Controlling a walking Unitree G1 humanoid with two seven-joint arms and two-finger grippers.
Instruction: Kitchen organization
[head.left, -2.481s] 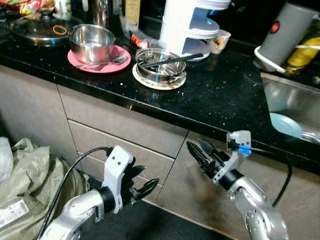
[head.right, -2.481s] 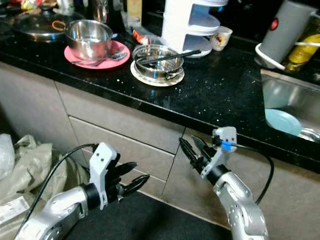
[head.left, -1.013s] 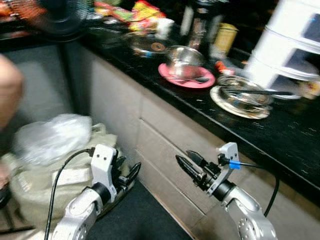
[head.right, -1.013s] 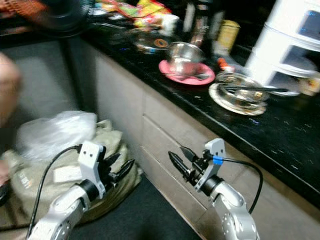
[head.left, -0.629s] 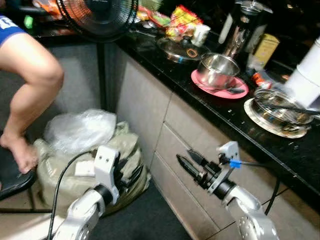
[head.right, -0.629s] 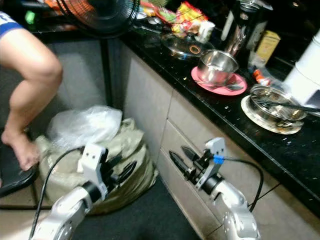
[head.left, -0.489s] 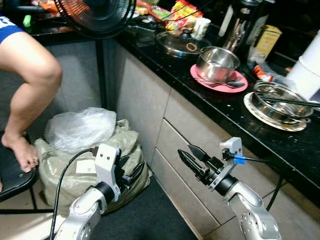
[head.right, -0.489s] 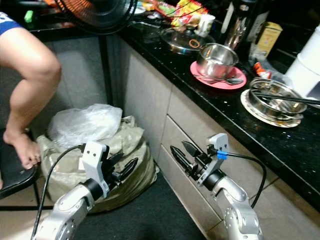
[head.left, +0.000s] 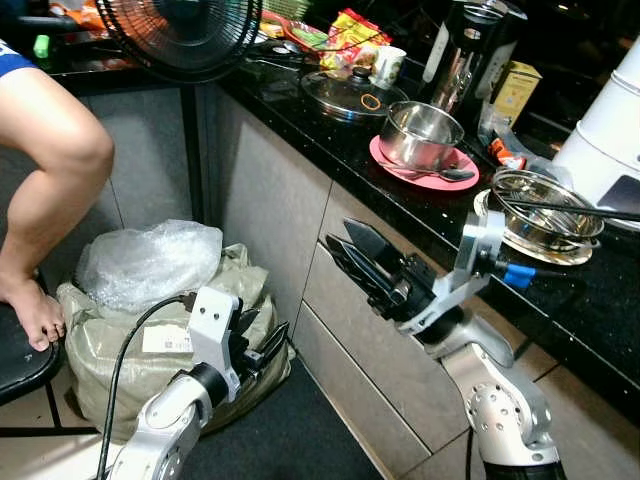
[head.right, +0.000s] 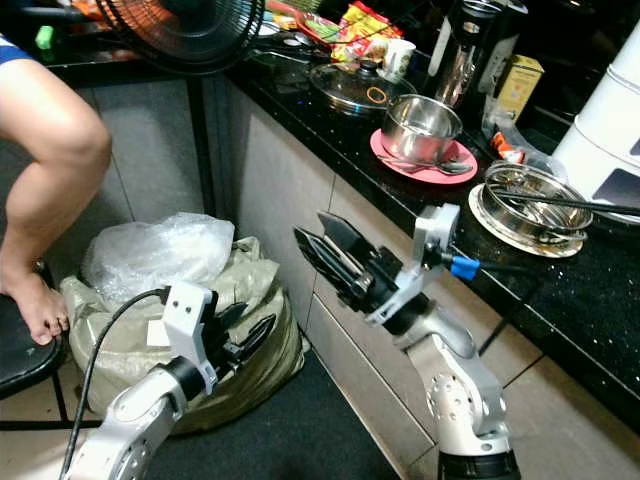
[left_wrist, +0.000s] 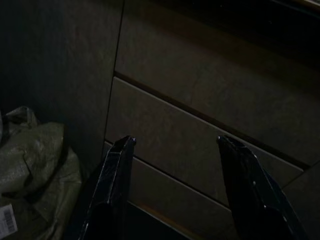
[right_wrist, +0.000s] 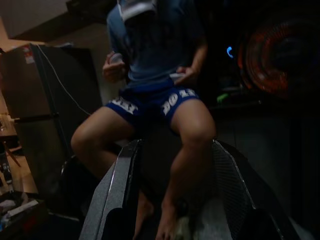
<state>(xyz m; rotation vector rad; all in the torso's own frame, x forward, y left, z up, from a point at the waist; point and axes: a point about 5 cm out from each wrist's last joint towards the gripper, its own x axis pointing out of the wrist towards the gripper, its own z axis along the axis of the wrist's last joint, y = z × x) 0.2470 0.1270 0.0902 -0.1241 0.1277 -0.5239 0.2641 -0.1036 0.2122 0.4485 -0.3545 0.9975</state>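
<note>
Sitting on a pink plate (head.left: 430, 178) at the counter (head.left: 600, 300) edge, a steel pot (head.left: 418, 133) has a spoon (head.left: 440, 173) lying beside it on the plate. Just beside the plate stands a steel bowl (head.left: 540, 205) on a pale plate, black chopsticks (head.left: 570, 208) laid across its rim. Behind the pot are a glass-lidded pan (head.left: 352, 93) and a white cup (head.left: 388, 65). The right gripper (head.left: 350, 255) hangs in front of the cabinet drawers (head.left: 350, 300), higher than the counter top, fingers spread apart and holding nothing. The left gripper (head.left: 262, 345) hangs low near a sack (head.left: 130, 330) topped by a plastic bag (head.left: 150, 262), fingers parted, empty. A person's leg (head.left: 50, 180) shows near a fan (head.left: 180, 35).
</note>
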